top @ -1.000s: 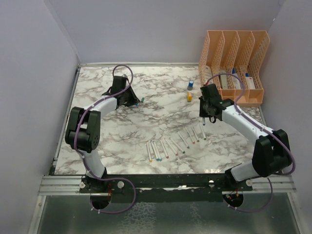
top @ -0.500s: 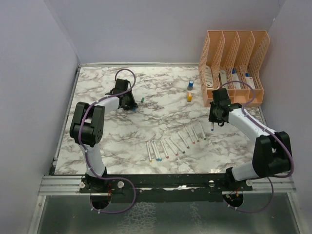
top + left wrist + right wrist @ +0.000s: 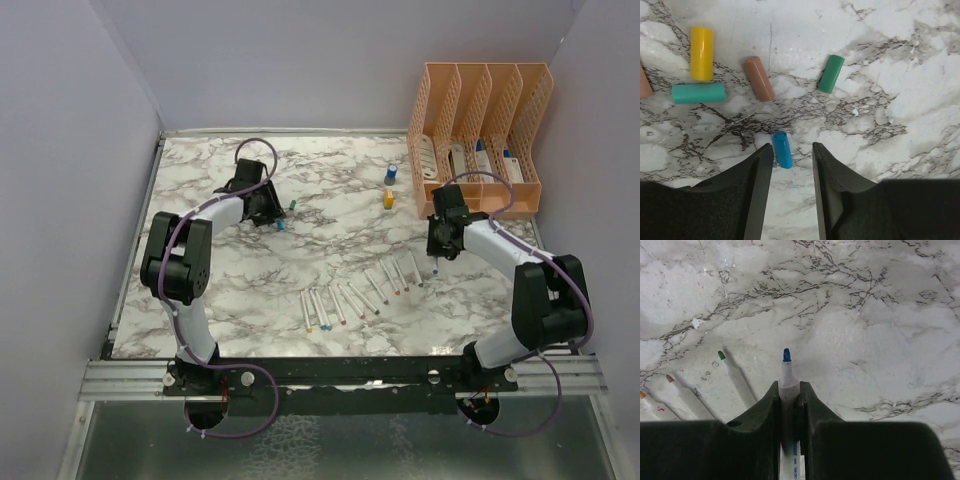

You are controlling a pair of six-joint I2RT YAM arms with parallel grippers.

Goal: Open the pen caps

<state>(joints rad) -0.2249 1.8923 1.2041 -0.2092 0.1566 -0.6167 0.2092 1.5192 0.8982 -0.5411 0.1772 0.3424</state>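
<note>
The stubby blue plastic cap (image 3: 782, 149) is being straddled by the parted left gripper (image 3: 788, 155), whose lift could roll it, while the slim white pen (image 3: 786, 371) is being clamped by the right gripper (image 3: 788, 390).

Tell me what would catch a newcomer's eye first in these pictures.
The right gripper is clamped on an uncapped blue-tipped pen, above the marble table at the right end of the row of pens near the front edge. Far left, the left gripper stands open around a small blue cap lying on the marble, with yellow, teal, brown and green loose caps scattered just beyond.
</note>
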